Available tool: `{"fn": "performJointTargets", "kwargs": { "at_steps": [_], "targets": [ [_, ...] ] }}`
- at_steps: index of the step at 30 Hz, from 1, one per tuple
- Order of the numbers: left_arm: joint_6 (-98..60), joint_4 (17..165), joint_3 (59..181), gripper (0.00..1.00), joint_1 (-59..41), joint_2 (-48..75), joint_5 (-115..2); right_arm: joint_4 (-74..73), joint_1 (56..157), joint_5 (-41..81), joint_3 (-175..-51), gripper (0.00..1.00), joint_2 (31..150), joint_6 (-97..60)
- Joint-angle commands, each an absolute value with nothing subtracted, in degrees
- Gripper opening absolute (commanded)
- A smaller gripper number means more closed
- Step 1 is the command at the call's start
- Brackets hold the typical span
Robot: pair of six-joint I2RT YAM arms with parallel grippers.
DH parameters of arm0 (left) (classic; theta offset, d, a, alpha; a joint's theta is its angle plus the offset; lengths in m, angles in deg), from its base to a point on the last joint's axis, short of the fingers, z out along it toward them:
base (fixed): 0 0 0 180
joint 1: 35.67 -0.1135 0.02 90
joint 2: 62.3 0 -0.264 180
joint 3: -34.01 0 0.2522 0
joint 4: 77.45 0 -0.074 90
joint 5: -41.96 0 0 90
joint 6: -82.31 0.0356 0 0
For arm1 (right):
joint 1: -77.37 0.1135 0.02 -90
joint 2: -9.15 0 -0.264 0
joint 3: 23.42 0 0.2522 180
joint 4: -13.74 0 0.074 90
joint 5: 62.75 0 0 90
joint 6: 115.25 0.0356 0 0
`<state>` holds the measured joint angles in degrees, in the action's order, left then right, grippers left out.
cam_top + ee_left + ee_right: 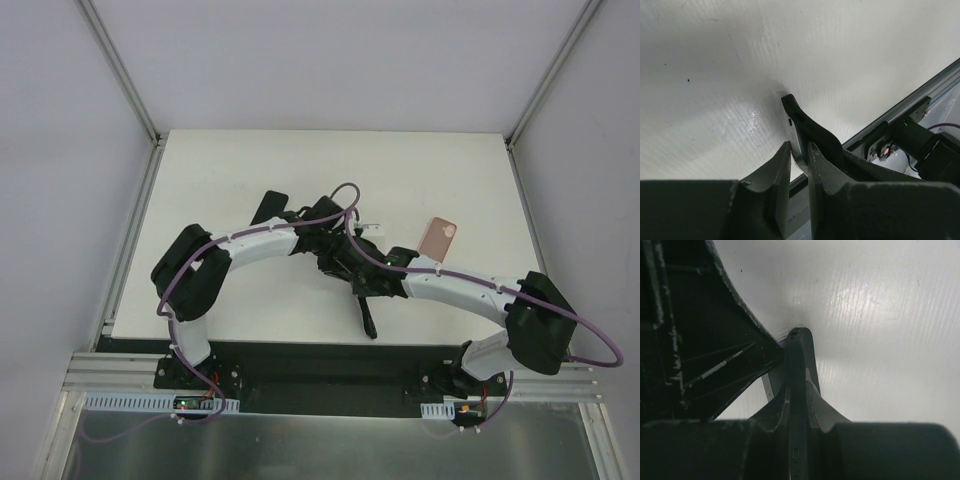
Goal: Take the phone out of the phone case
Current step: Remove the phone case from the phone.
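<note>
Both arms meet over the middle of the table, holding a thin dark slab edge-on that hangs down toward the near edge. This slab is the black phone case (367,318) with the phone in it. My left gripper (345,262) (799,147) is shut on a thin grey edge, apparently the phone (795,131). The black case (812,127) curves away beside that edge. My right gripper (362,290) (796,387) is shut on the dark rim of the case (796,347), and a grey surface (809,352) shows just beyond it. How far the phone sits inside the case is hidden.
A pink phone-shaped item (438,238) with a round cut-out lies flat on the white table (230,180) to the right of the grippers. Grey walls enclose the table on three sides. A black rail with the arm bases (320,365) runs along the near edge.
</note>
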<state>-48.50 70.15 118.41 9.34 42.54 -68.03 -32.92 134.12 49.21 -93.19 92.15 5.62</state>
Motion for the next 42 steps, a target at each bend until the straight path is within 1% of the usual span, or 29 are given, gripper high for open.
{"fn": "performJointTargets", "kwargs": {
  "at_steps": [1,5,12,16,22,25,27,28,35,42],
  "targets": [
    [-43.3,60.0,114.0,0.10,9.4,47.5,-63.2,-23.9,134.3,54.5,-94.8,0.01,86.9,6.8],
    [-44.2,60.3,114.0,0.12,9.9,48.7,-64.6,-22.7,134.4,54.3,-94.7,0.01,87.5,7.4],
    [-45.3,61.0,114.0,0.24,10.7,49.8,-66.7,-22.5,134.5,54.9,-94.8,0.01,87.9,7.7],
    [-46.6,62.6,112.6,0.25,10.7,50.2,-68.3,-22.8,134.5,55.6,-94.7,0.01,88.0,8.0],
    [-50.0,67.6,109.7,0.20,10.6,49.5,-73.4,-23.6,134.5,57.2,-94.4,0.01,88.3,9.0],
    [-52.4,70.9,108.1,0.12,10.6,49.7,-77.0,-23.6,134.5,57.7,-94.1,0.01,88.8,9.5],
    [-53.5,71.6,107.4,0.01,10.6,49.8,-77.3,-23.6,134.5,58.2,-94.0,0.01,88.9,10.0],
    [-53.7,72.0,107.2,0.00,10.6,49.6,-77.1,-23.7,134.5,58.7,-93.8,0.02,88.9,10.3],
    [-53.7,71.9,102.1,0.00,8.8,44.6,-70.3,-29.2,131.7,63.0,-93.2,0.01,84.5,10.3],
    [-52.8,72.0,101.2,0.00,7.0,43.3,-69.2,-33.0,128.8,65.7,-93.0,0.01,79.6,10.2]
  ]
}}
